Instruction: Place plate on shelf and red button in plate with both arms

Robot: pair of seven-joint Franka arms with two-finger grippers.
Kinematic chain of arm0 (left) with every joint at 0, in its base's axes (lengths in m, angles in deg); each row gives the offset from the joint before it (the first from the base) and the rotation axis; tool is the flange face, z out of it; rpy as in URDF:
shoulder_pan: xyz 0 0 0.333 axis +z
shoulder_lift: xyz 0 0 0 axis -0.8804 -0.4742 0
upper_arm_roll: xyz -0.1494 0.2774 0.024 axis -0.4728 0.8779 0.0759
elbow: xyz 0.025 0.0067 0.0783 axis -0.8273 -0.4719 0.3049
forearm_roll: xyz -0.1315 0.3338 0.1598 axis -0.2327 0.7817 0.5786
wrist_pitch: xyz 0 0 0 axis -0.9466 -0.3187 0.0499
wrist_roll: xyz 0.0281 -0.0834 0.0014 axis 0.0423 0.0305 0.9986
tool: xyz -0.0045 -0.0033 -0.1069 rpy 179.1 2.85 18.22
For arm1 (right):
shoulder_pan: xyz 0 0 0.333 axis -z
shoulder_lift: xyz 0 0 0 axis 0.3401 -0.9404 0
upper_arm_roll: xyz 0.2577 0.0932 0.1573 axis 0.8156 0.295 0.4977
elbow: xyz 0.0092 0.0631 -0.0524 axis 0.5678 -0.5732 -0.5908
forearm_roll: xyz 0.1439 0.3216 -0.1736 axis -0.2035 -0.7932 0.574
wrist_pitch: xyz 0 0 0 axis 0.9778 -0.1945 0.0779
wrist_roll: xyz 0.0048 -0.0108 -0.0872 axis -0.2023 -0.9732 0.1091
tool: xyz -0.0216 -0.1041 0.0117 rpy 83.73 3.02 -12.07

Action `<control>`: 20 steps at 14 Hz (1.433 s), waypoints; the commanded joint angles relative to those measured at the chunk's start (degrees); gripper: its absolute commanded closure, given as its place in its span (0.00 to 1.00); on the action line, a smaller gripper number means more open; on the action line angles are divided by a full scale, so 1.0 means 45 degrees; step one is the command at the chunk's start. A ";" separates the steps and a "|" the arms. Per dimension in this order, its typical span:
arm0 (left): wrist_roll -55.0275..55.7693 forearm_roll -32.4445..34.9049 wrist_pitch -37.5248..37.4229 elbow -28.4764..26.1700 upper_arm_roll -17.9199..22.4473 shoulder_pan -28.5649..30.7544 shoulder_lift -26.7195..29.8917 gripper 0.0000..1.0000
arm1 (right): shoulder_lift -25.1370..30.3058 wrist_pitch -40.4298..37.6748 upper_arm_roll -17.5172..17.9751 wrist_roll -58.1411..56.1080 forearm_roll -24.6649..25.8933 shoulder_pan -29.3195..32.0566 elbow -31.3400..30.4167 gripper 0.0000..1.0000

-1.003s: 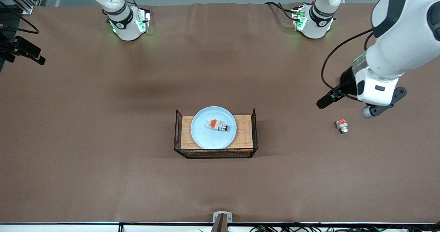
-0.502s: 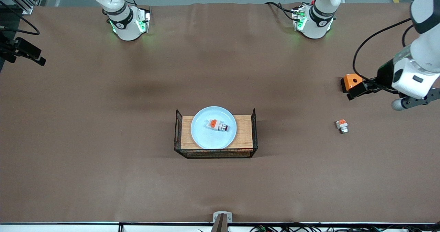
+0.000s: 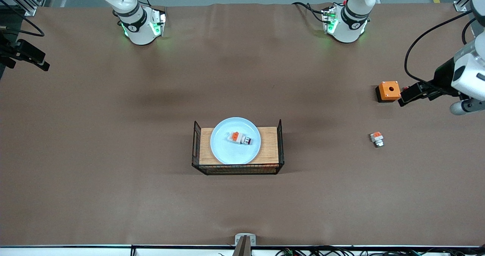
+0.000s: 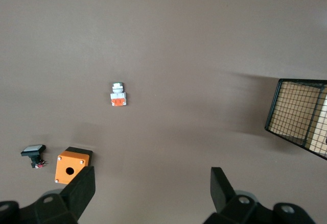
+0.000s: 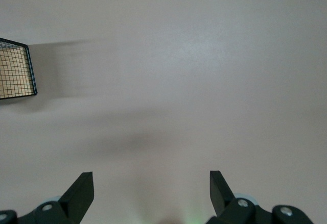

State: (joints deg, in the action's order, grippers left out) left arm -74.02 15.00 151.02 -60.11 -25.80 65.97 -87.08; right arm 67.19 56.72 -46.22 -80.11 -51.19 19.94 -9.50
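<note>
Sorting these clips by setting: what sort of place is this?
Most likely a robotics lab test bench, not a home or factory line: two arm bases bolted along a table under plain brown covering, cables along its edge, and staged props, a plate in a wire-sided tray, an orange box.

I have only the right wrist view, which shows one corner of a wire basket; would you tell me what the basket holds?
Observer: The plate lies in the basket, on its wooden floor.
Operator: Is anything on it?
Observer: Yes, the red button lies on the plate.
Operator: Where is the other arm?
Observer: The left gripper, jaws open and empty, hangs over the table beside the orange box.
</note>
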 commanded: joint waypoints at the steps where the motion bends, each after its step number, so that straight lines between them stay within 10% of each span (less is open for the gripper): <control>1: -0.0261 0.0219 -0.0179 0.0263 0.0000 0.0261 0.0455 0.01 | 0.0408 0.0200 0.0105 -0.0173 0.0157 0.0086 -0.0420 0.00; 20: -0.1099 0.1039 -0.0316 0.1319 -0.0664 -0.0013 -0.0190 0.01 | 0.0389 0.0200 0.0027 -0.0876 0.0020 0.0183 -0.0440 0.00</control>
State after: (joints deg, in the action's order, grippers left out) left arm -77.31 18.51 150.82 -55.70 -28.71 65.50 -87.62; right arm 67.23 56.80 -46.46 -83.09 -51.19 19.94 -9.61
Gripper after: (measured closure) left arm 0.004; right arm 0.000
